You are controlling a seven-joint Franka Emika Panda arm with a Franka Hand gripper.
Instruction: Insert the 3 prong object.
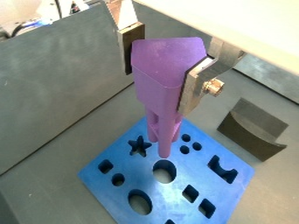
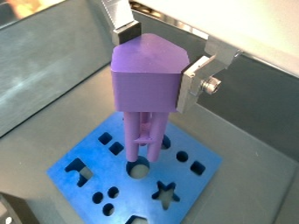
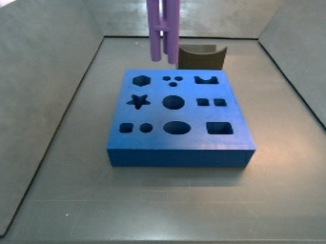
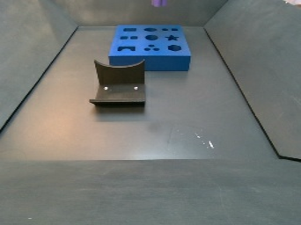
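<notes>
In both wrist views my gripper (image 1: 167,61) clamps the 3 prong object (image 2: 147,87) upright by its joined head, prongs down for insertion; in a side view it hangs above the blue block's (image 3: 178,143) far holes.

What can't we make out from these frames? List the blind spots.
- Tool: outside both side views; only the wrist views show it, shut on the 3 prong object.
- 3 prong object: top cut off by the frame edge in a side view; in the other only a sliver shows.
- Prong tips versus the blue block: contact or hole alignment unclear.
- Brown curved block: partly hidden behind the blue block.
</notes>
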